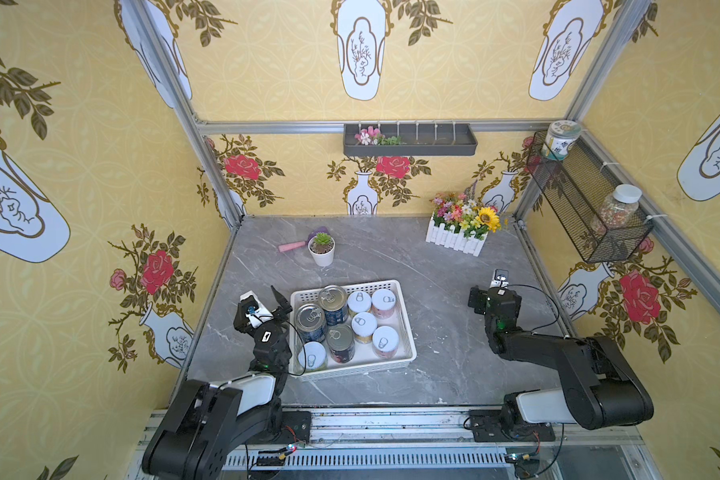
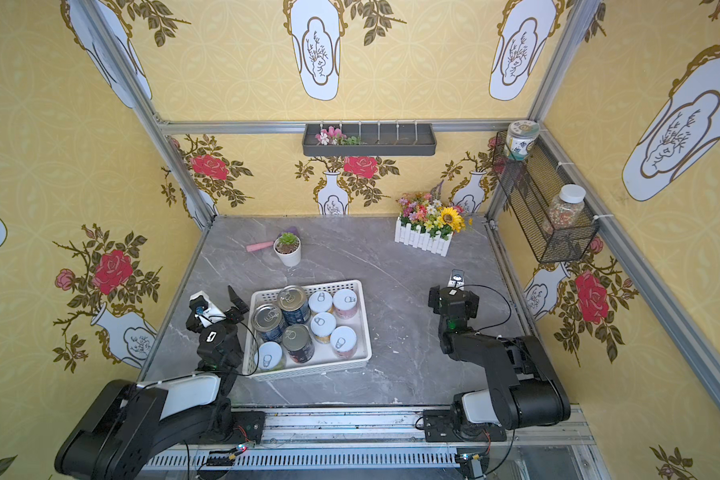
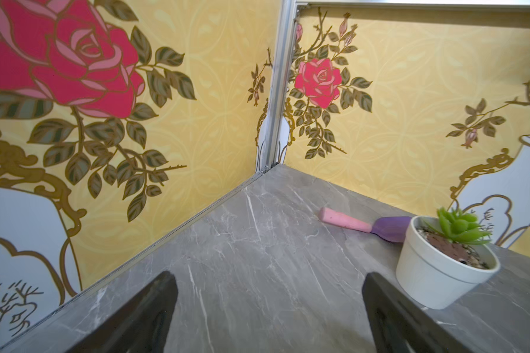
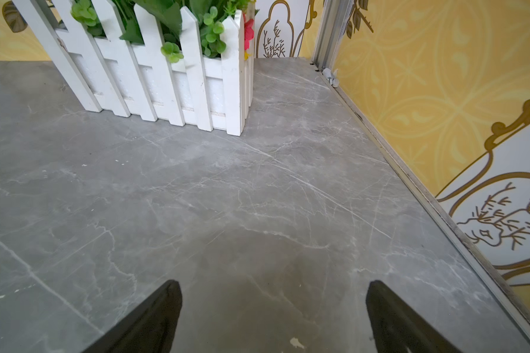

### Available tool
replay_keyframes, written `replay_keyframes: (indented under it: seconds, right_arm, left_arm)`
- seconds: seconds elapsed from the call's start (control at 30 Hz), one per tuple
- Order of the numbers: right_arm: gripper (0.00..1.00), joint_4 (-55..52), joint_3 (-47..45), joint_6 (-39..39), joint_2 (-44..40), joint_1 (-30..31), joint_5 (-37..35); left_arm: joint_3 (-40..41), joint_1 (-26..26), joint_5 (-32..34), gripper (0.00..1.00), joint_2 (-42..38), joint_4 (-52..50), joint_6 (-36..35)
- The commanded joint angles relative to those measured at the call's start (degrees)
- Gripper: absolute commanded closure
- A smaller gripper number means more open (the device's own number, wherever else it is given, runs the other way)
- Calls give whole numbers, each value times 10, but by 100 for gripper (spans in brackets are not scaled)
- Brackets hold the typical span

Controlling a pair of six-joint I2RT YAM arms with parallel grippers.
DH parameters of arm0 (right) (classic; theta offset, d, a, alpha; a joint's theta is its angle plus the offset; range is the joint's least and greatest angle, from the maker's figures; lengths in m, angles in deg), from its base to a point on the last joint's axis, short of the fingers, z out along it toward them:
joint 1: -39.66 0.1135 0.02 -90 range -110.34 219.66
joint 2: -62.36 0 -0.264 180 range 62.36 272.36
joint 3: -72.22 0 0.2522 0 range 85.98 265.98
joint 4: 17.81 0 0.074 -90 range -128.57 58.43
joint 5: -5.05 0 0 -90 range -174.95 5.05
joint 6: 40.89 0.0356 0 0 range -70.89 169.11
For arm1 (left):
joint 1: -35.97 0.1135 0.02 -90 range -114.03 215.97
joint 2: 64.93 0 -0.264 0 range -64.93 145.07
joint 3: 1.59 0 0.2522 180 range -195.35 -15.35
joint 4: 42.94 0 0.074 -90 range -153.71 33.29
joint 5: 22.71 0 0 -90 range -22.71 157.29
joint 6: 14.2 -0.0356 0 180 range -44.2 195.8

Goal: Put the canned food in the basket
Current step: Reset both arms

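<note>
All 8 cans [image 1: 364, 323] sit upright in the white perforated basket [image 1: 362, 366], which stands on the grey worktop [image 1: 454, 332] nearer the left arm. 3 big metal-topped cans [image 1: 311, 318] fill its left part, w/ one small white-lidded can [image 1: 312, 355] at the near-left corner. The other 4 small ones crowd the right part. None seen loose on the worktop, so the task looks done, prob. nothing left to fetch.

Left fingers [image 3: 147, 311]: spread wide, nothing btwn them. In both top views they hang just beside the basket's left wall, aimed at the far-left corner w/ the potted succulent [image 3: 435, 275] in sight. Right fingers [image 4: 153, 318]: also wide apart, empty, well apart from the basket, facing the white picket flower box [image 4: 172, 91].

Handling, as a guess: cans are stiff and shouldn't dent under a squeeze. Smooth sides + round shape could slip or twist, so clamp across the body at mid-height, not by lid rim or pull-tab. Big ones prob. heavy, need a firm centred hold. Small ones lighter, tip easier. They're packed close, several touching, so little room for fingers to drop btwn them.
</note>
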Motion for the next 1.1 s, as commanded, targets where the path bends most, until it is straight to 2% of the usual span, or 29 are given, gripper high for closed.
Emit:
replay_keyframes:
  seconds: [0.0, 0.1, 0.13, 0.17, 0.2, 0.23, 0.27, 0.3, 0.33, 0.4, 0.53, 0.77, 0.9, 1.07]
  right_arm:
    - [3, 19, 1, -3, 0, -2, 30]
    - [3, 50, -18, -13, -4, -2, 59]
    - [3, 74, -37, -15, -2, -11, 91]
    - [3, 158, -66, -24, 24, -22, 116]
    - [3, 199, -78, -38, 32, -17, 102]
    - [3, 133, -66, -32, 5, -13, 99]
    - [3, 124, -63, -22, 1, -16, 106]
    - [3, 164, -67, -31, 20, -17, 100]
    - [3, 148, -56, -34, 26, -7, 85]
    - [3, 127, -58, -26, 11, -5, 83]
    - [3, 135, -55, -27, 19, -8, 90]
    - [3, 133, -52, -26, 21, -9, 94]
    - [3, 108, -40, -16, 23, -43, 157]
    - [3, 117, -46, -17, 18, -43, 157]
  left_arm:
    - [-7, 9, -83, 0, 33, 31, -5]
    - [-19, 37, -126, 0, 20, -27, 23]
    - [-22, 45, -139, 0, 12, -44, 30]
    - [-23, 47, -145, 0, 10, -52, 31]
    - [-22, 48, -152, 0, 12, -48, 31]
    - [-18, 48, -154, 0, 15, -37, 29]
    - [-16, 49, -158, 0, 15, -34, 29]
    - [-13, 53, -173, 0, 16, -36, 30]
    - [-11, 64, -185, 0, 32, -24, 45]
    - [-16, 68, -189, 0, 75, 22, 26]
    - [-26, 69, -189, 0, 43, -44, 41]
    - [-23, 69, -189, 0, 46, -32, 40]
    - [-23, 68, -188, 0, 46, -32, 40]
    - [-23, 68, -188, 0, 47, -32, 40]
